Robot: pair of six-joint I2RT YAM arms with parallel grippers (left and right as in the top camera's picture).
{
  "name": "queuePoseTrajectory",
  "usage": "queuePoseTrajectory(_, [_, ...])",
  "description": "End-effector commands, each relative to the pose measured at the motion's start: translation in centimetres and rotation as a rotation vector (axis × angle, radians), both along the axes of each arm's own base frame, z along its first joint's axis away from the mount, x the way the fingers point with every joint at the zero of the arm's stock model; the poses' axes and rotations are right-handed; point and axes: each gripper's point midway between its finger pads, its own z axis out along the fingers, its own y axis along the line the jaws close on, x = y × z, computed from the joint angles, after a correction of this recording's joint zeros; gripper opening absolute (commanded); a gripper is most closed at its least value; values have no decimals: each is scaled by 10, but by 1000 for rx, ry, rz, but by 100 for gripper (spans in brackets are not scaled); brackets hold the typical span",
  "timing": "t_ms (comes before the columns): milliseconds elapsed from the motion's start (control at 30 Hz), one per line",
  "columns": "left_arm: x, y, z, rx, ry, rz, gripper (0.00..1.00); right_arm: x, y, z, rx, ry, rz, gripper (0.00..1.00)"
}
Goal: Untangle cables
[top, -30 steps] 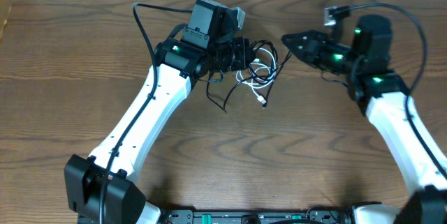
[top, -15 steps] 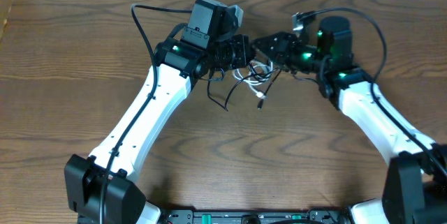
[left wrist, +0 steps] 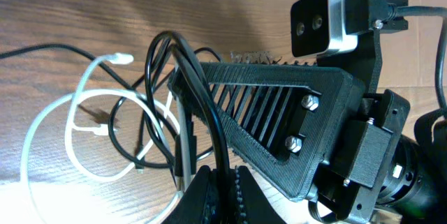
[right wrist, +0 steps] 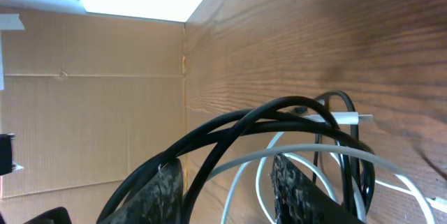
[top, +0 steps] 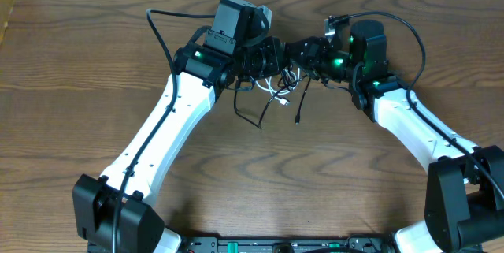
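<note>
Black cable [right wrist: 237, 125] and white cable [right wrist: 342, 119]: one knot, hanging from left gripper above table [top: 79, 64]. Left gripper [left wrist: 223, 183] clamped on black cable loops. Right gripper [right wrist: 230, 182] jaws apart, both cables crossing the gap. Judged: nothing separated yet, all untangling left.

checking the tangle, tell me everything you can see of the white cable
Thin white cable, plastic-looking, with a small white plug at one end. It curls in loose loops over the wood table, tangled with black cable, between the left gripper and right gripper. Neither visibly grips it.
</note>
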Motion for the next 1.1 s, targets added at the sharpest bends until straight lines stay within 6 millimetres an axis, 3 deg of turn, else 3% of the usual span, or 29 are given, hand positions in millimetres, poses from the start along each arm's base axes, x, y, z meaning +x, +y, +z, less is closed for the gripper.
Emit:
queuePoseTrajectory(0, [-1,-8,12,-55,10,-14,7,4,5,3,1,-9,-13,37])
queuePoseTrajectory(467, [2,-11,19,-87,-15,-28,7,-8,19,0,5,19,33,28])
queuePoseTrajectory(633, [11,-1,23,-108,-20,-10,7,-10,16,-7,-27,16,43,12])
queuePoseTrajectory(767, [21,17,21,-93,-33,17,7,-4,2,-10,-61,-22,41,1])
queuePoseTrajectory(867, [21,29,16,-50,-61,-20,7,3,-14,10,2,-79,58,1])
queuePoseTrajectory(967, [11,28,15,-46,-94,-129,7,13,-40,27,59,-102,33,1])
queuePoseTrajectory(1067, [-2,20,20,-67,-155,-262,8,22,-76,20,56,-62,-31,1])
